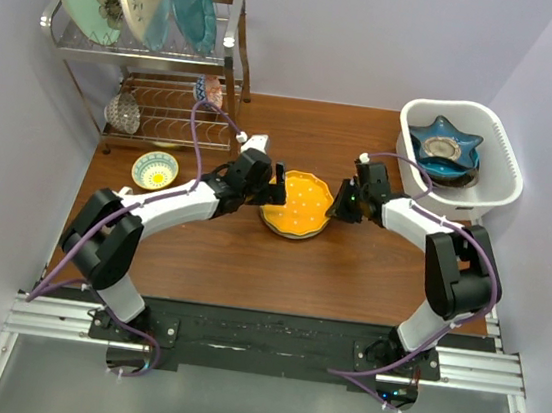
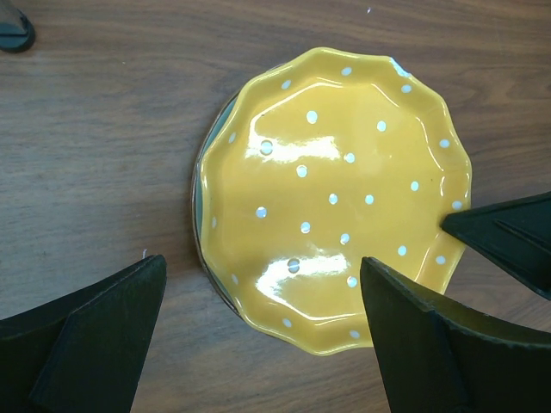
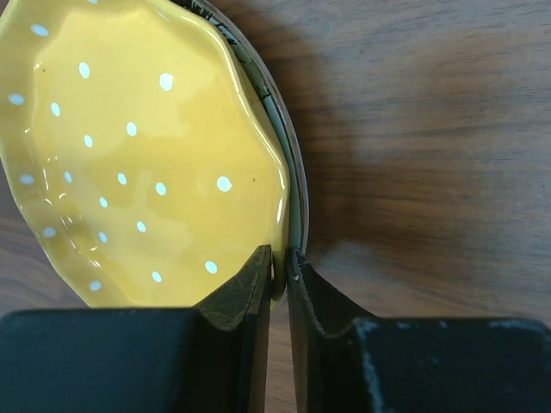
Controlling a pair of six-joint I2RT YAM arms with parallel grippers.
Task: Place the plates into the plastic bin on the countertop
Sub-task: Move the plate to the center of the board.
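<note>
- Top view: the yellow plate lies in the middle of the table, well apart from the white bin. The bin already holds a blue star plate. The left gripper and right gripper stand at opposite edges of the yellow plate.
- Left wrist view: the left gripper is spread wide and holds nothing. The yellow plate rests on a lower plate. Its glaze is glossy, so probably slippery. It looks stiff and likely to chip if dropped.
- Right wrist view: the right gripper is pinched on the yellow plate's wavy rim. That thin rim is the natural place to hold it, though a one-sided pinch may let it tilt.
</note>
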